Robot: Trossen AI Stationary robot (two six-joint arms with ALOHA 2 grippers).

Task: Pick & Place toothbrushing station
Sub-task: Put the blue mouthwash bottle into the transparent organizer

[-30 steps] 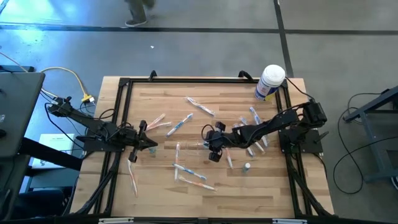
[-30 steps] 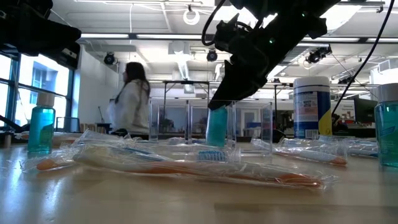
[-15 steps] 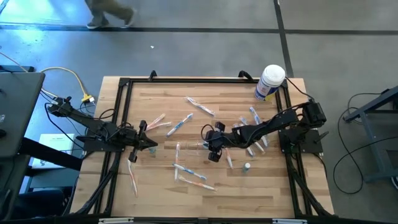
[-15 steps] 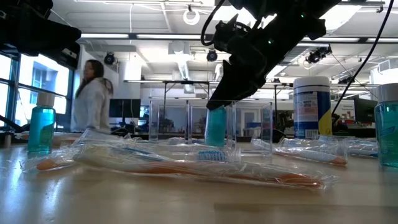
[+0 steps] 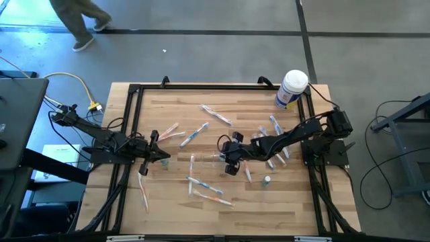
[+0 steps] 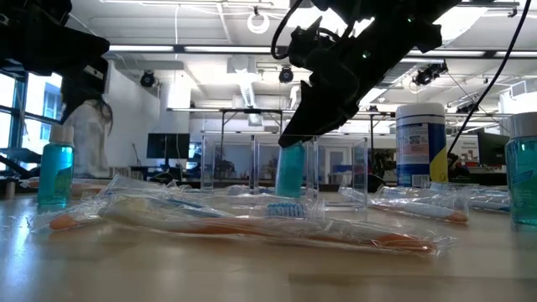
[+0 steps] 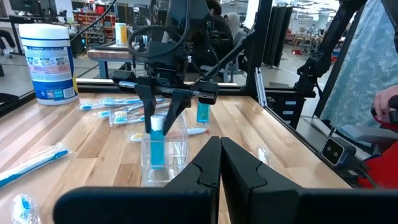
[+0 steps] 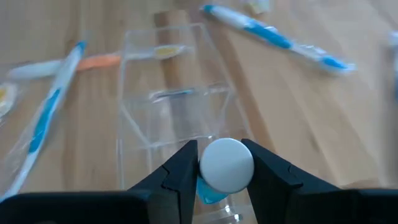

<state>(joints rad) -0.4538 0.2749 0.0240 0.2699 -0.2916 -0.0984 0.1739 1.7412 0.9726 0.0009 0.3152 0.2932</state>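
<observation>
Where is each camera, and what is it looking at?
High view: above, looking straight down on the wooden table; both arms show.
Low view: at tabletop height, looking across wrapped toothbrushes; the right arm comes from above.
Left wrist view: on the left arm, past its shut jaws toward the right gripper.
Right wrist view: on the right arm; its jaws hold the small teal bottle's white cap.
Shared: the clear plastic holder shows in both wrist views.

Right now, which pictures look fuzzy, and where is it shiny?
Right wrist view: the toothbrushes and the far table look smeared, while the white bottle cap between the right gripper fingers is sharper. Low view: the nearest wrapped toothbrush is soft and its plastic glints. High view: glare brightens the floor at the top left corner.
</observation>
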